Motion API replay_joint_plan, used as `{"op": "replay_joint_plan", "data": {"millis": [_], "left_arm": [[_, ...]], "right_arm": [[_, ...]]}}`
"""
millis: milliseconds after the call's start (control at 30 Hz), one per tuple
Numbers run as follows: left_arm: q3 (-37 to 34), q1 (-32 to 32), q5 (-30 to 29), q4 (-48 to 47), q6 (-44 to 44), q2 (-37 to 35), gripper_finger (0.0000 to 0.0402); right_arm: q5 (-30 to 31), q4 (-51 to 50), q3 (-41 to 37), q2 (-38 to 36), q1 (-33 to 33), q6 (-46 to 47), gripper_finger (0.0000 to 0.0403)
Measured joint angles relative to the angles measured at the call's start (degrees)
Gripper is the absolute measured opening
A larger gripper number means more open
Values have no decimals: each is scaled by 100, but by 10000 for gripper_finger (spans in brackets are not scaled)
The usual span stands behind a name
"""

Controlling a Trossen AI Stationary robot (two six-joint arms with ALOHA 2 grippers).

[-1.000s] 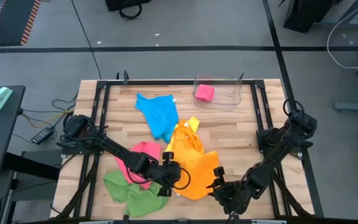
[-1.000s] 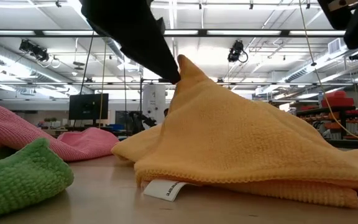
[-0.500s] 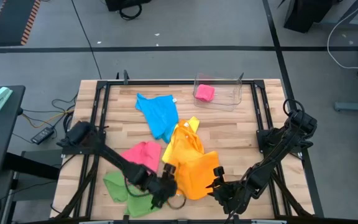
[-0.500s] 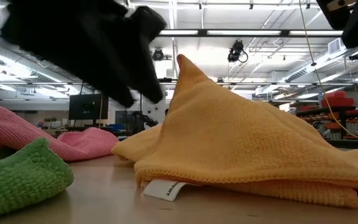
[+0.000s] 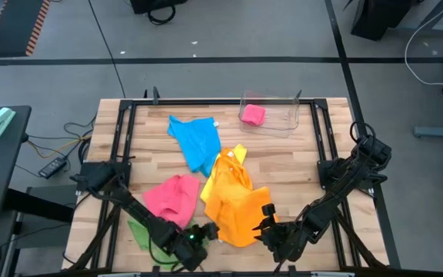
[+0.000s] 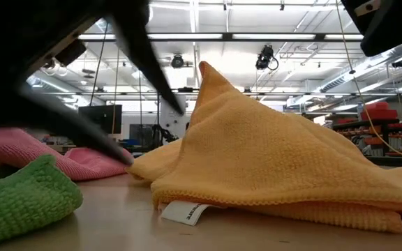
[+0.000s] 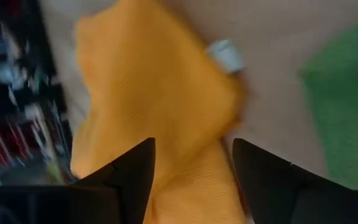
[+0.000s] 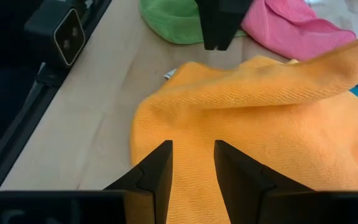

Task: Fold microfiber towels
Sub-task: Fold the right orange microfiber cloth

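The orange towel [image 5: 233,204] lies heaped near the table's near edge and rises to a peak [image 6: 204,70]. Its white tag [image 6: 183,211] lies on the wood. My left gripper [image 7: 194,146] stands open just off the towel's near left corner, between it and the green towel [image 5: 148,235]; it is blurred in the low view. My right gripper [image 8: 192,146] is above the towel's near right edge [image 5: 268,208], part open. The pink towel [image 5: 174,196] lies left of the orange one. The blue towel [image 5: 197,142] and a yellow one [image 5: 237,154] lie farther back. My right gripper has nothing between its two fingers, and cloth shows through the narrow gap. The fingers slant down from the table's near right. The towel lies on the table.
A clear bin [image 5: 283,123] at the far right holds a folded pink cloth [image 5: 253,114]. Black frame rails [image 5: 129,138] run along the table's sides. Bare wood shows at the table's right [image 5: 298,169] and far left.
My left gripper has left the orange towel's peak, gone down toward the table's near edge and a little left, and rolled about its own axis. The towel has kept its heaped shape, and its peak still stands.
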Motion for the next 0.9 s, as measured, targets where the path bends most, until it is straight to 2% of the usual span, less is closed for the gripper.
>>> {"op": "replay_joint_plan", "data": {"millis": [100, 300, 567, 700, 900], "left_arm": [[0, -24, -66, 57, 589, 271, 235], [31, -16, -635, 555, 1681, 661, 237], [15, 169, -574, 912, 1958, 690, 214], [8, 185, -323, 1004, 2139, 693, 205], [-2, 80, -319, 1460, 2206, 693, 181]], "right_arm": [[-43, 3, 0, 0, 7, -3, 127], [-42, 7, 0, 0, 0, -84, 127], [-42, 17, 0, 0, -162, -90, 127], [-44, 13, 0, 0, -146, 109, 127], [-42, 29, 0, 0, -68, 326, 127]]}}
